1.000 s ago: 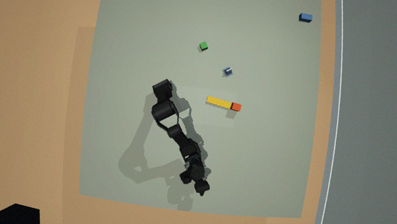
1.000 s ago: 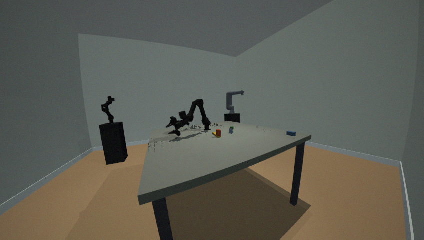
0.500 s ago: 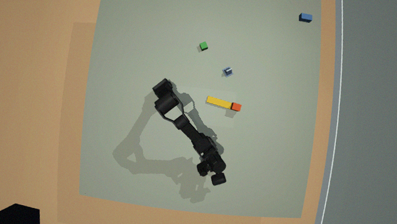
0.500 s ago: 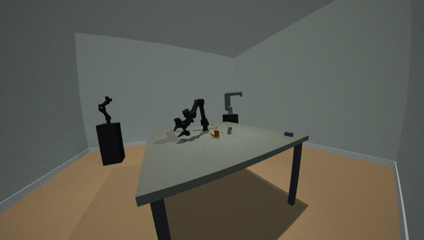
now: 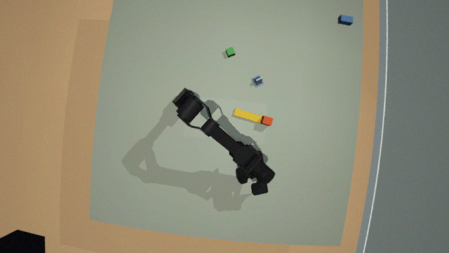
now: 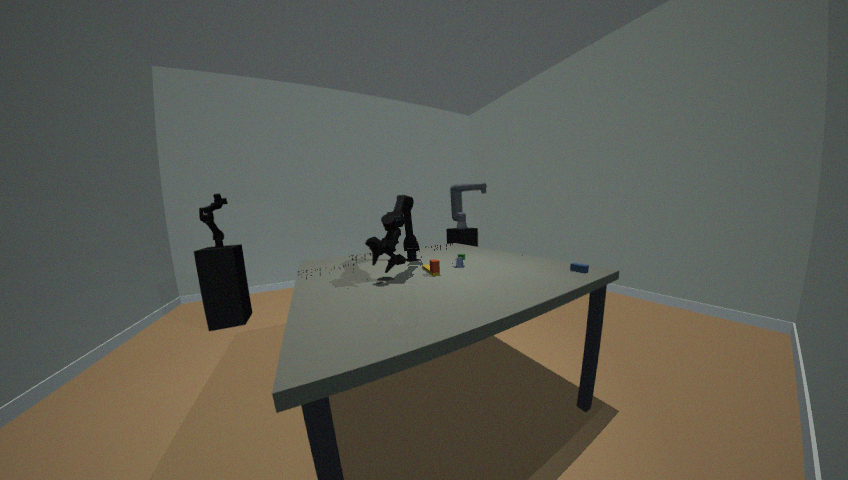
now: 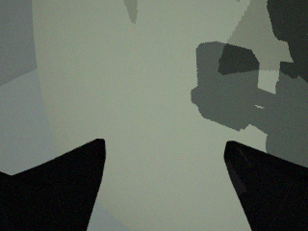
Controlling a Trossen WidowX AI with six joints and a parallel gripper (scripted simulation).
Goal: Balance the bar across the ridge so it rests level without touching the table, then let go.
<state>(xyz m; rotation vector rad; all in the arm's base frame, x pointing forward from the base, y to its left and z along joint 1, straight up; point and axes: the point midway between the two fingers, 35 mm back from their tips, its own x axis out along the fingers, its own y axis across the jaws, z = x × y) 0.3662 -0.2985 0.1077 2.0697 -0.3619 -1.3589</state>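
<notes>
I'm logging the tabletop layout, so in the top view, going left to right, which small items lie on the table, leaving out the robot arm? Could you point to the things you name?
Green block (image 5: 230,51) (image 6: 461,256), yellow bar (image 5: 247,115) with its red-orange end block (image 5: 267,120) (image 6: 435,266), blue block (image 5: 345,20) (image 6: 579,268); the small ridge piece (image 5: 257,80) (image 6: 459,262) overlaps the bar's span.

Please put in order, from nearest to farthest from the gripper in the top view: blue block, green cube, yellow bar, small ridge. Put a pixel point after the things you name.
1. Yellow bar (image 5: 247,115) (image 6: 427,269), centre
2. Small ridge (image 5: 257,80) (image 6: 459,262), above the bar
3. Green cube (image 5: 229,51) (image 6: 461,256), upper left of the ridge
4. Blue block (image 5: 345,20) (image 6: 579,268), top right corner
</notes>
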